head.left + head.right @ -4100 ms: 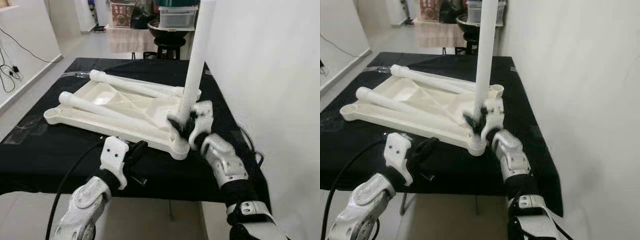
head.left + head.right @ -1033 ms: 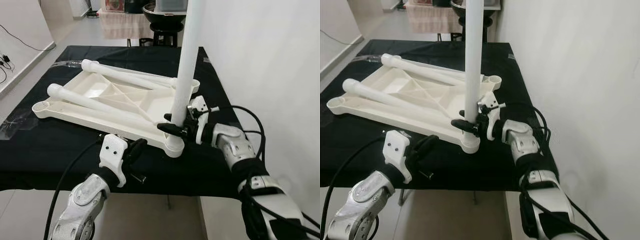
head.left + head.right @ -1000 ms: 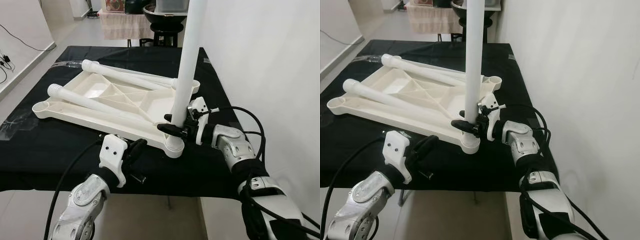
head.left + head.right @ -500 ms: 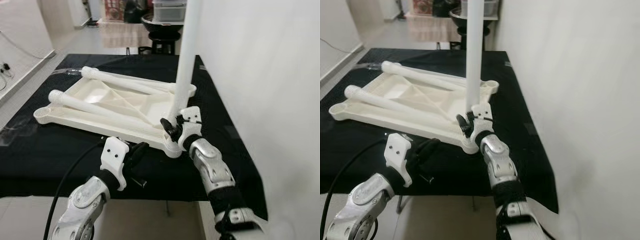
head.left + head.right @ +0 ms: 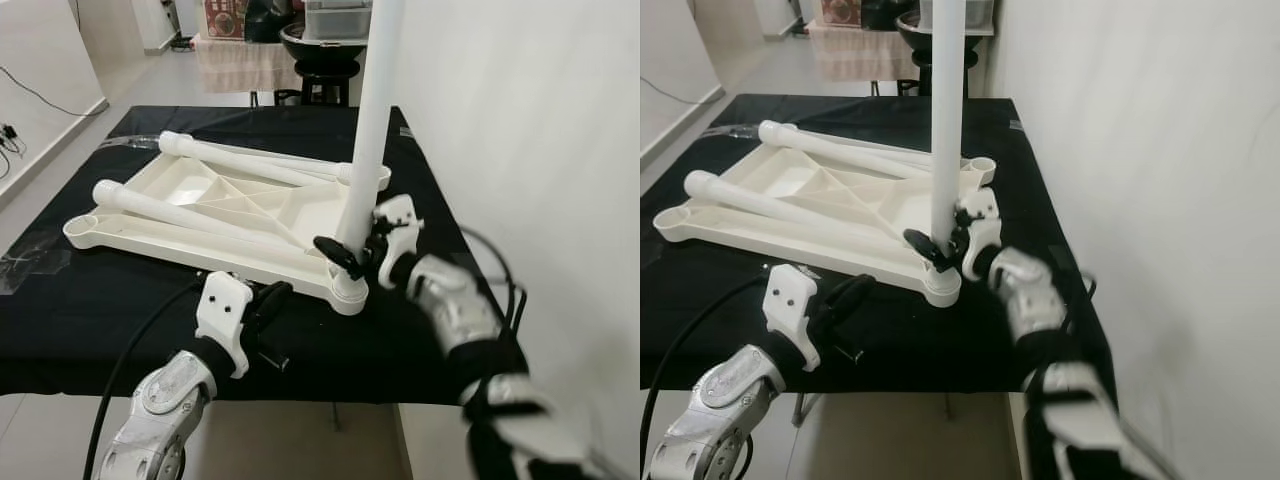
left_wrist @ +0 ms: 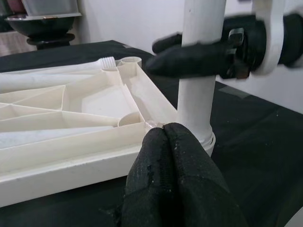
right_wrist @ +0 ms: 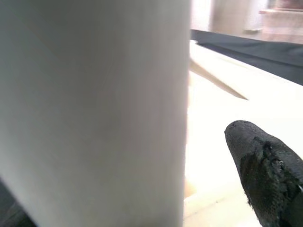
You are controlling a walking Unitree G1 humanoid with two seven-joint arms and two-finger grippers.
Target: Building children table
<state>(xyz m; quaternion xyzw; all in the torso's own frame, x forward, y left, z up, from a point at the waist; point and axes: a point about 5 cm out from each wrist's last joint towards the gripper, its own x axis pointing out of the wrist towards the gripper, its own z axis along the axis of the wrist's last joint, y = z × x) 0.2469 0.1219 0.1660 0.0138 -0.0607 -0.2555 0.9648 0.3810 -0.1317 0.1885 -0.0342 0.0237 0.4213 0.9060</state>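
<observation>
No writing is legible. Right jaws stand open around the upright leg; left jaws clenched before the tabletop on the black-clothed desk, white wall beside.

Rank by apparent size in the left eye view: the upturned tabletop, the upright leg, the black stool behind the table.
1. upturned tabletop, spanning much of the black cloth.
2. upright leg, long but narrow, cut off by the frame's top.
3. black stool, smallest, though it is farthest away, so true size is unsure.

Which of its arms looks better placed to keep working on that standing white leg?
The right: its tool straddles the upright leg just above the corner socket. The left tool rests shut by the tabletop's near edge.
</observation>
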